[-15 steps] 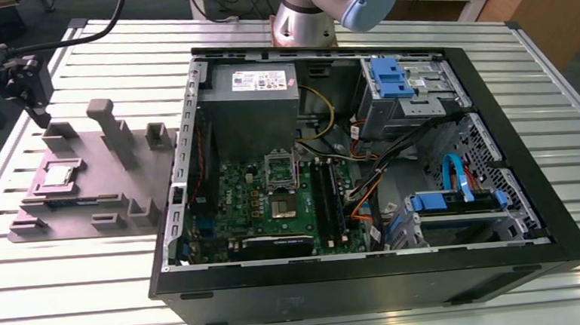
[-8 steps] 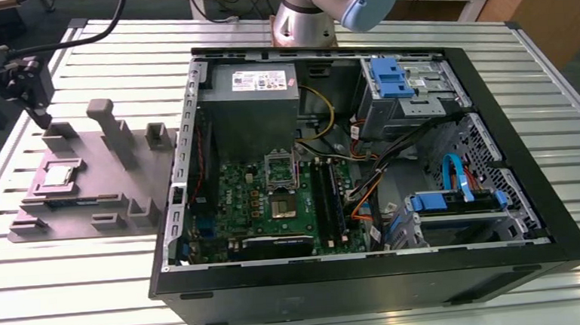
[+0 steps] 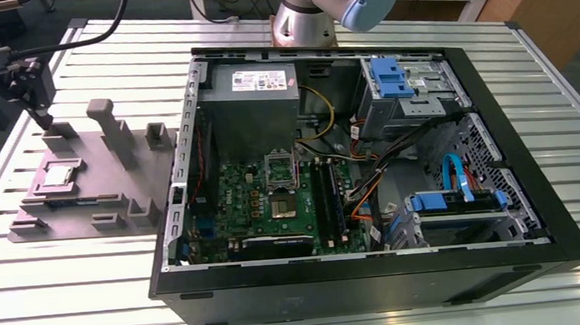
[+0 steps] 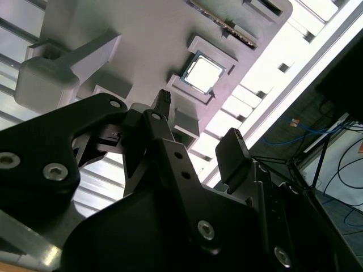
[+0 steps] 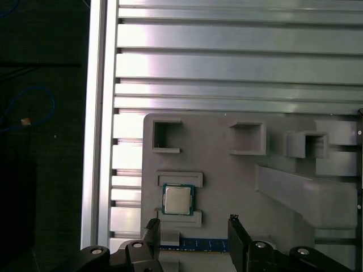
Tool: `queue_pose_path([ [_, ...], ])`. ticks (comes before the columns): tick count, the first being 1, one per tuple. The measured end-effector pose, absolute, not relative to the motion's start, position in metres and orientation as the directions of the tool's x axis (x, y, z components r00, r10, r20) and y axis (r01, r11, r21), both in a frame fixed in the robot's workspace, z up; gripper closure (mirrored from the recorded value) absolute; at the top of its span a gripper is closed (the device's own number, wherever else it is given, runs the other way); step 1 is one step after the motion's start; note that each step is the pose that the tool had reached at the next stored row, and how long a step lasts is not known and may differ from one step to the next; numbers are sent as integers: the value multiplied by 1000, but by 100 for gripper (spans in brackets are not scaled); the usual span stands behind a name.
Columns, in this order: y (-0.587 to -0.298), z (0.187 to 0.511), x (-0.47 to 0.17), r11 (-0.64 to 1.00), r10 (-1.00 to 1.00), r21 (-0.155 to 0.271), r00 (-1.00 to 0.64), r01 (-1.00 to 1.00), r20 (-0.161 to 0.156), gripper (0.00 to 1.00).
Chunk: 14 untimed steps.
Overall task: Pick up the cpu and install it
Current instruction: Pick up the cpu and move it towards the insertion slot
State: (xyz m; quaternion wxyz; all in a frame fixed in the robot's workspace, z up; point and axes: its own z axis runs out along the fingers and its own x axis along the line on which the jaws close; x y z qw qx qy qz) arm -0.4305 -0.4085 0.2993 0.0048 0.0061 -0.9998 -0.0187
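Tool is hovering part open and empty near the cpu, which is sitting in a grey fixture at the exterior view's left of the case. Judging this the approach step; the pick is calling for centring over the cpu.

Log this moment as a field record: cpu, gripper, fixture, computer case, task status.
cpu: lying flat, metal top up, in a recess of the grey fixture
gripper: open, empty, above the fixture, close to the cpu but apart from it
grey fixture: on the slatted table, at the exterior view's left of the computer case
computer case: lying open, motherboard exposed
task status: cpu not yet picked up, not installed
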Motion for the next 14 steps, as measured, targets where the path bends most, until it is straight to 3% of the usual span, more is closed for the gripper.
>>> queue_pose_path([
  [14, -409, 298, -430, 999, -13, 37, -1000, -12, 9, 41],
])
